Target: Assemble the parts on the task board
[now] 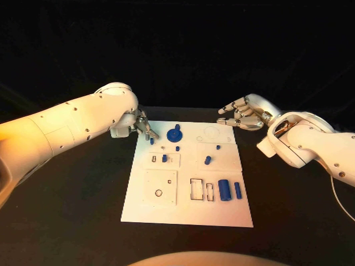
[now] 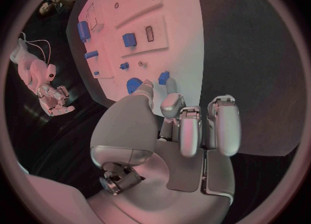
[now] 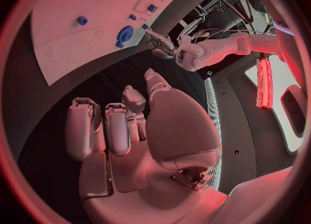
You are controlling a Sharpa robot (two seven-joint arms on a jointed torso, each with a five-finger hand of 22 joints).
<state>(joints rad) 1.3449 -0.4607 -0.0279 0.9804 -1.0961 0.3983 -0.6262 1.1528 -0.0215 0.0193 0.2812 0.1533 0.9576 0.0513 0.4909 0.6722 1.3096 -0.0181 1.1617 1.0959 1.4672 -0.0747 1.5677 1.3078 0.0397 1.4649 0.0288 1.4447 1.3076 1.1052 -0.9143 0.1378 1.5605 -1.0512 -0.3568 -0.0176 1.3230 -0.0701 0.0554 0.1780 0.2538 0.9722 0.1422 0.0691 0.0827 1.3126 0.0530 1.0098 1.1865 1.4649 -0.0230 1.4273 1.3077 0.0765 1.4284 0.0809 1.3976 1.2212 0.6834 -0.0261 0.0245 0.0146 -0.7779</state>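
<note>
The white task board (image 1: 186, 208) lies in the middle of the black table. A round blue part (image 1: 174, 134) sits near its far edge, with a small blue peg (image 1: 152, 141) to its left. My left hand (image 1: 141, 127) hovers over the board's far left corner. Its fingertips (image 2: 170, 85) are closed just beside that peg (image 2: 164, 78) and hold nothing. My right hand (image 1: 243, 115) hangs off the board's far right corner, fingers loosely bent and empty. The right wrist view shows the left hand (image 3: 158, 42) by the round part (image 3: 125, 33).
More blue parts lie on the board: a thick cylinder (image 1: 224, 188), a thin bar (image 1: 238, 190), a piece in a slot (image 1: 165, 158) and three small pegs (image 1: 208, 160) (image 1: 218, 147). Bare black table (image 1: 57, 221) surrounds the board.
</note>
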